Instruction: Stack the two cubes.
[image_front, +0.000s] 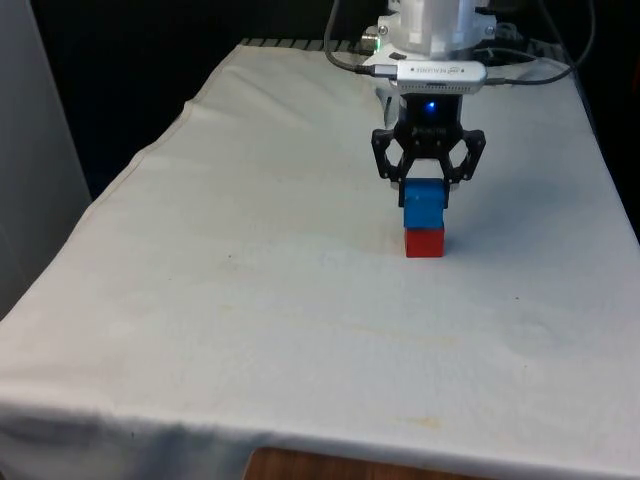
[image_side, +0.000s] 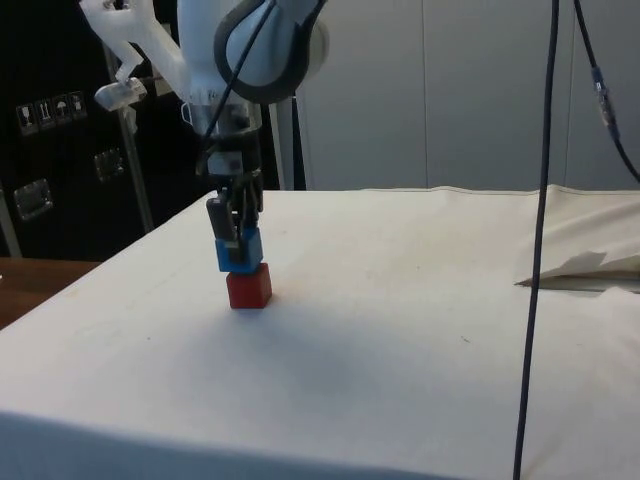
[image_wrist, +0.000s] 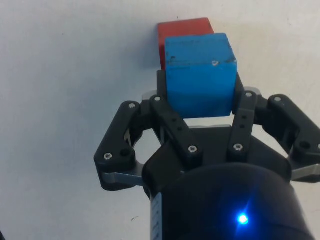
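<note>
Blue cube (image_wrist: 200, 72) hides most of red cube (image_wrist: 176, 35); contact btwn them can be seen.

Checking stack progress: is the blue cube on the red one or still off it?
On it. The blue cube sits off-centre atop the red cube, and the black claw grips its sides.
</note>
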